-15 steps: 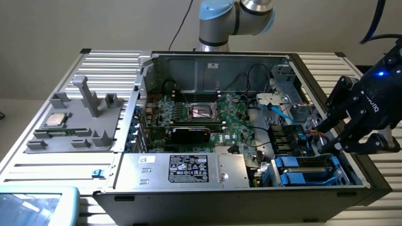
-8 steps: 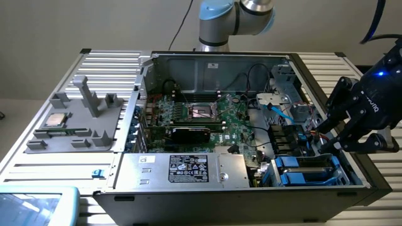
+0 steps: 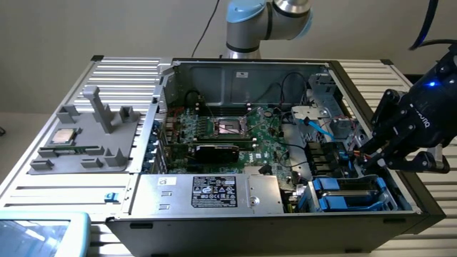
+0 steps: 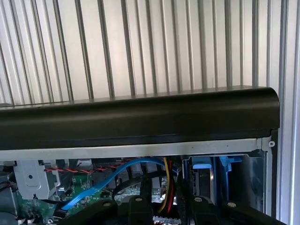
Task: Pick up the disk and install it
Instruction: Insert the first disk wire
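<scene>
arm: angled down at exterior view's right | gripper [image 3: 373, 159] inside case [image 3: 243, 80] (at cables just behind blue drive bay [image 3: 350, 194]) | grip: cannot tell

silver-grey arm [image 3: 275, 19] with pale blue joint caps [image 3: 246, 10]; black gripper [image 3: 382, 158] with faint white lettering [image 3: 421, 115]; a small blue light [image 3: 432, 84] glowing; a black cable [image 3: 427, 24] trailing above it

Fig. hidden parts | gripper [image 3: 378, 158]: lower end dark, outline unclear | arm [image 3: 268, 22]: cut off by top edge | PSU label [image 3: 216, 191], well apart from gripper: print too small to read
</scene>
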`<action>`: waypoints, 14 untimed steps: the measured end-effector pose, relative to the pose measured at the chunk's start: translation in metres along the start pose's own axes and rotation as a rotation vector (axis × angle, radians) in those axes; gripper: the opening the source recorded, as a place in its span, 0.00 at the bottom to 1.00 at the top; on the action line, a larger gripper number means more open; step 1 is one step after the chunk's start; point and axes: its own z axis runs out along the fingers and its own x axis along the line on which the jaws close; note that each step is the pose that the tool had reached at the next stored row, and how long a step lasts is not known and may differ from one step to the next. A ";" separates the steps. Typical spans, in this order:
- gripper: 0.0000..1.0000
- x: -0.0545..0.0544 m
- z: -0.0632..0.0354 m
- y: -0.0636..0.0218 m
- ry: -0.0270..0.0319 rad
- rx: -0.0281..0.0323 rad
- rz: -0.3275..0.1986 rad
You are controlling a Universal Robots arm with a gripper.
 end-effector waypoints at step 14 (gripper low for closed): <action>0.25 0.000 0.0001 -0.0038 0.0025 -0.0019 0.017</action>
